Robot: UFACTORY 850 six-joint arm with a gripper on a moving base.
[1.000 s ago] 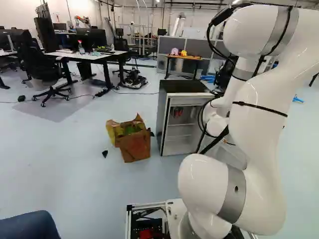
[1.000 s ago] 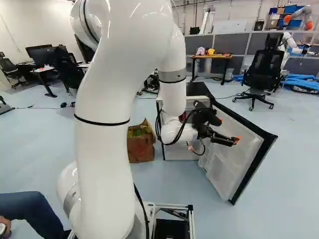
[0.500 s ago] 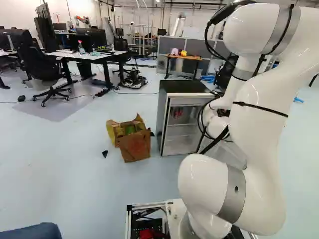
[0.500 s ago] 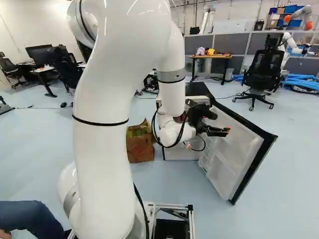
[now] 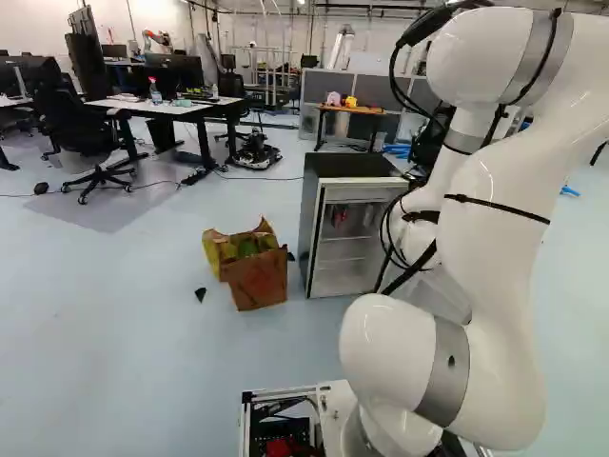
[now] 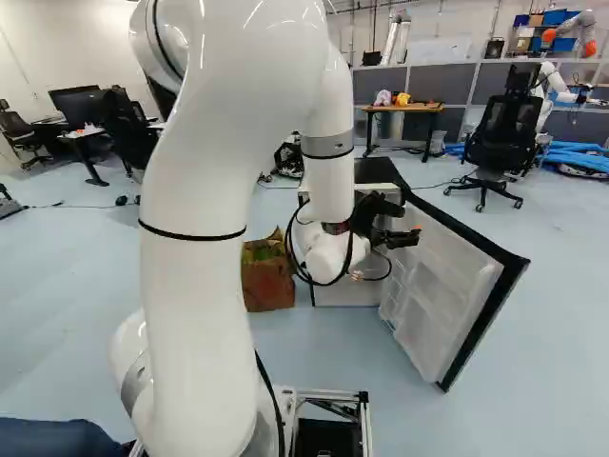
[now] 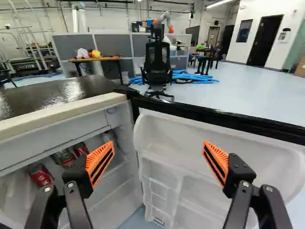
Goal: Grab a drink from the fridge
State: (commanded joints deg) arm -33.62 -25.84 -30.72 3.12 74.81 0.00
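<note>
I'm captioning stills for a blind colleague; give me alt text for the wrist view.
An open, empty black gripper with orange pads faces a small fridge with its door open. Red drink cans show inside, and a black office chair and a table stand beyond.

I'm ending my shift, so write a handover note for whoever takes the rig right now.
Gripper: open and empty, one finger across the fridge's interior, the other across its door.
Drinks: red cans inside the fridge, beneath its top compartment.
Done: fridge door stands wide open.
Left: grip a can and bring it out; the gripper probably needs to swing toward the interior first.
</note>
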